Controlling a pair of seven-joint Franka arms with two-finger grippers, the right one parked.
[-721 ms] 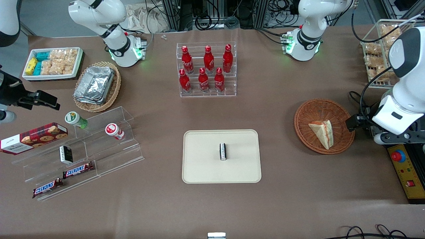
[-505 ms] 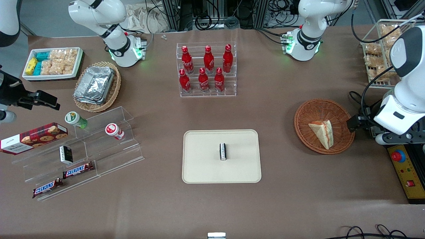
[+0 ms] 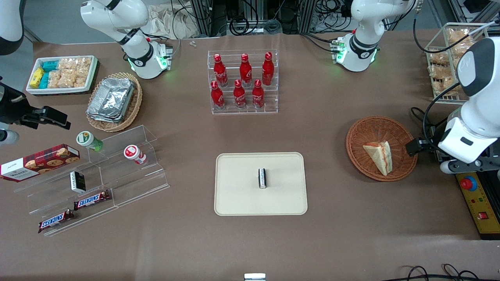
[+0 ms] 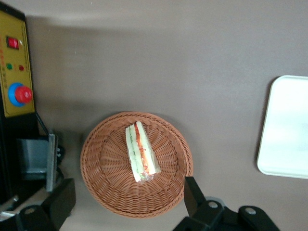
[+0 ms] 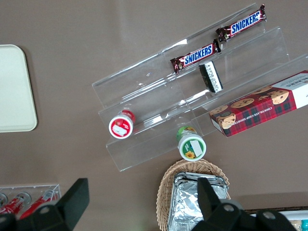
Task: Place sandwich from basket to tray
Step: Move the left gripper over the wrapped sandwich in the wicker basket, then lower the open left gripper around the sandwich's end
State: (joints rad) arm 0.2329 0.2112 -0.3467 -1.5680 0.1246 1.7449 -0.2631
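Sandwich [image 3: 379, 155] lies in the basket [image 3: 365, 133], a triangular wedge of pale bread in clear wrap, with an orange-red stripe and a green layer showing along its cut face. In the front view its broad end sits near the basket's middle and it narrows toward the rim nearest the camera, so its long axis runs roughly from the basket's centre toward that camera. In the wrist view the same wedge [image 4: 141, 150] shows its filling edge up, red beside green between the two bread slabs.

Going by size: the tray [image 3: 238, 195], cream and rectangular, lies well away from the gripper [image 3: 413, 147], toward the parked arm's end of the table, and carries a small dark upright packet [image 3: 262, 178]. The basket, round and reddish-brown wicker, is just beside the gripper. The sandwich is near the gripper but not touching it.

The gripper hangs by the basket's rim on the working arm's end; in the wrist view its two dark fingers [image 4: 195, 195] stand wide apart with nothing between them, straddling the basket's edge [image 4: 120, 204] from above. A yellow control box [image 3: 478, 205] with a red button sits close to the arm, nearer the front camera than the gripper.
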